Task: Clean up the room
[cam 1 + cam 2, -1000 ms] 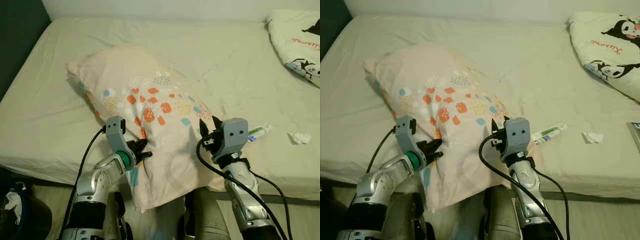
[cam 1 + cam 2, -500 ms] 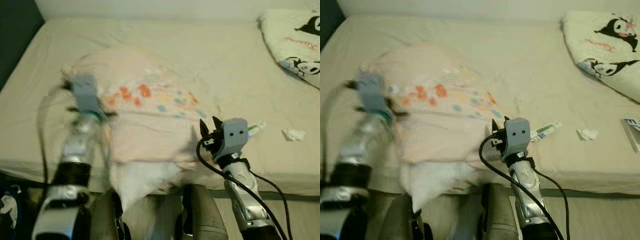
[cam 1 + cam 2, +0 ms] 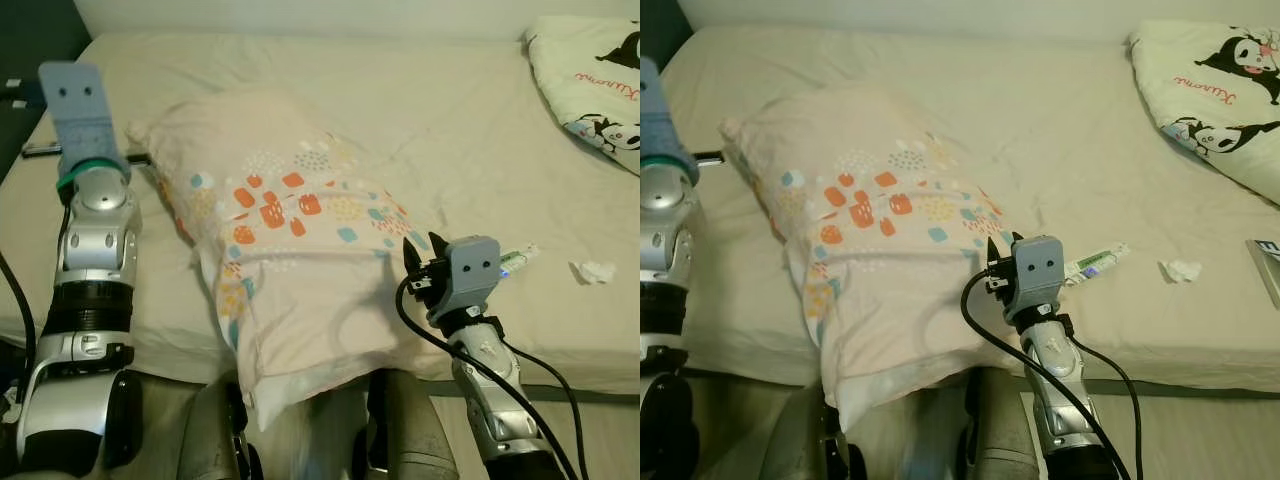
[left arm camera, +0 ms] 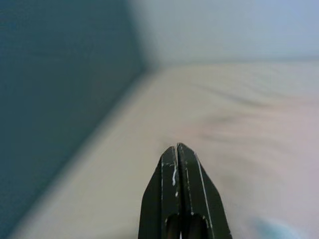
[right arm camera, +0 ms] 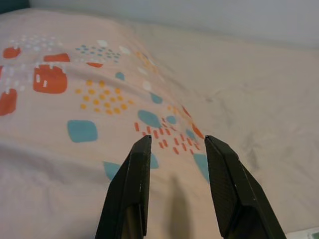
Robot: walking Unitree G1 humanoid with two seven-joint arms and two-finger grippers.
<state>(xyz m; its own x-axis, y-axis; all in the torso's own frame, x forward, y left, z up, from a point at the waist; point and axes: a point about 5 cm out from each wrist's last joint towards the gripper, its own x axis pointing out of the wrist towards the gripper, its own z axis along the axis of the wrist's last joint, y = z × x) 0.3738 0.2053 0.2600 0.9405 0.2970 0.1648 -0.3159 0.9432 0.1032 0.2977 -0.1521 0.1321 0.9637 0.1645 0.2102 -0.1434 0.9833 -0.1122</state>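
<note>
A pink pillow [image 3: 290,250] with orange and blue spots lies across the bed [image 3: 450,130], its near end hanging over the front edge. My right gripper [image 3: 422,245] is open at the pillow's right edge; in the right wrist view its fingers [image 5: 134,169] hover just above the patterned cover with nothing between them. My left arm [image 3: 95,210] is raised at the bed's left side, beside the pillow's far corner. In the left wrist view the left gripper [image 4: 178,154] is shut on nothing and points at the bed's far left corner.
A toothpaste tube [image 3: 515,260] and a crumpled tissue [image 3: 597,271] lie on the sheet right of my right gripper. A cartoon-print blanket [image 3: 590,80] covers the far right corner. A dark wall [image 4: 55,99] runs along the bed's left side.
My left arm swung up and to the left, away from the pillow's near corner. The pillow was pulled along and now lies flatter. The right arm has barely moved.
</note>
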